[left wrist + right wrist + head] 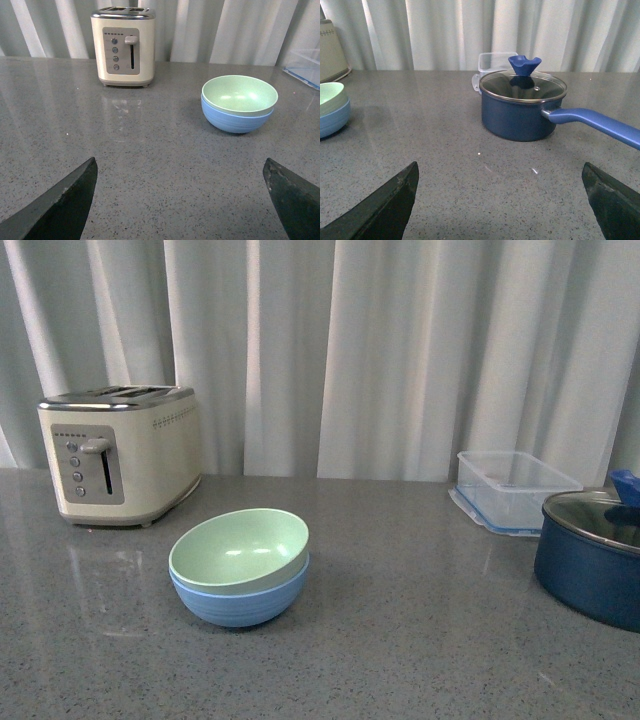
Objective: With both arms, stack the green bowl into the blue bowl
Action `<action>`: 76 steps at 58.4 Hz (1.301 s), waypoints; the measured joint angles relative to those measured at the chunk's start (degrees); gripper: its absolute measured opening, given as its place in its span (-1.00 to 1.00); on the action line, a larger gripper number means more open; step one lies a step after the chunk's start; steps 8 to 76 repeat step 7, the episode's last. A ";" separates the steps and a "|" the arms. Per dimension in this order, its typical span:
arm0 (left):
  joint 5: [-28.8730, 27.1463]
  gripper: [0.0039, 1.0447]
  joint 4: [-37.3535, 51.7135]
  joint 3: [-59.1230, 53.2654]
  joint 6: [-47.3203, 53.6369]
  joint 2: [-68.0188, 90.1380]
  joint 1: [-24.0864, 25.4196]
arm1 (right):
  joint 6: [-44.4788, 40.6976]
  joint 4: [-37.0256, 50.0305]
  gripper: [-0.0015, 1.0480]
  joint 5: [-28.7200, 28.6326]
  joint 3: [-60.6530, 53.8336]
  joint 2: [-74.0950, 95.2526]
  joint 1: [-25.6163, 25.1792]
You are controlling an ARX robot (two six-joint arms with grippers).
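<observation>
The pale green bowl [240, 550] sits nested inside the light blue bowl [240, 602] on the grey counter, in front of the toaster. Both show in the left wrist view, green bowl [239, 94] over blue bowl [235, 121], and at the edge of the right wrist view, green bowl [330, 96] and blue bowl [332, 119]. My left gripper [180, 165] is open and empty, well back from the bowls. My right gripper [500, 165] is open and empty, facing the navy pot. Neither arm shows in the front view.
A cream toaster [120, 455] stands at the back left. A clear plastic container [512, 490] and a dark navy pot with glass lid [592, 558] stand at the right; the pot's long handle [600, 126] sticks out sideways. A curtain hangs behind the counter.
</observation>
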 joint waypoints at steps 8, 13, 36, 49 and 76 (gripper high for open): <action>0.00 0.87 0.00 0.00 0.00 0.00 0.00 | 0.00 0.00 0.81 0.00 0.00 0.00 0.00; 0.00 0.87 0.00 0.00 0.00 0.00 0.00 | 0.00 0.00 0.81 0.00 0.00 0.00 0.00; 0.00 0.87 0.00 0.00 0.00 0.00 0.00 | 0.00 0.00 0.81 0.00 0.00 0.00 0.00; 0.00 0.87 0.00 0.00 0.00 0.00 0.00 | 0.00 0.00 0.81 0.00 0.00 0.00 0.00; 0.00 0.87 0.00 0.00 0.00 0.00 0.00 | 0.00 0.00 0.81 0.00 0.00 0.00 0.00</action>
